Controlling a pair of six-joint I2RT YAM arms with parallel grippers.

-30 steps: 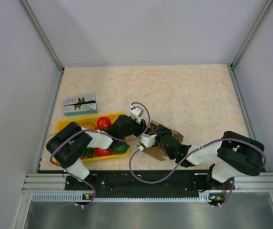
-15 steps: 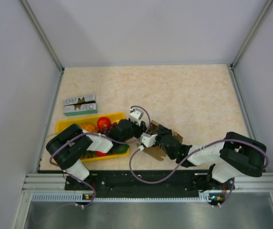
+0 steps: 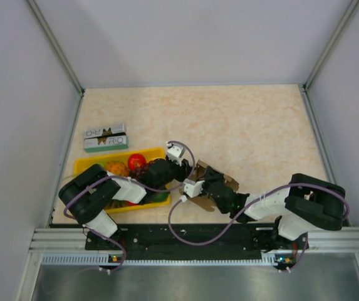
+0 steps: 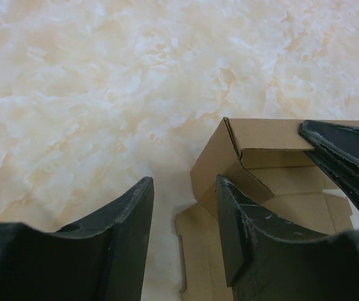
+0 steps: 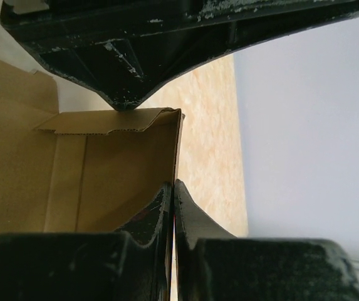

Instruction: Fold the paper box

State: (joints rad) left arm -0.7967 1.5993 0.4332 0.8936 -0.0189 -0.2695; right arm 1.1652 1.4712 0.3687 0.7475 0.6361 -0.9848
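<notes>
The paper box (image 3: 222,179) is brown cardboard, partly raised, lying on the table between my two arms. In the left wrist view the paper box (image 4: 264,157) shows upright walls and a flat flap on the table. My left gripper (image 4: 184,188) is open at the box's corner; its right finger (image 4: 242,232) stands against the wall, and the left one is over bare table. My right gripper (image 5: 174,186) is shut on the thin edge of a wall of the paper box (image 5: 104,182). From above, the left gripper (image 3: 185,174) and right gripper (image 3: 205,187) meet at the box.
A yellow tray (image 3: 84,167) with a tomato (image 3: 136,160), an orange (image 3: 116,167) and other fruit sits under the left arm. A green-and-white carton (image 3: 105,138) lies behind it. Grey walls close in the table on three sides.
Both grippers and the box have shifted slightly toward the near left. The right gripper keeps its hold on the wall; the left jaws stay apart.
</notes>
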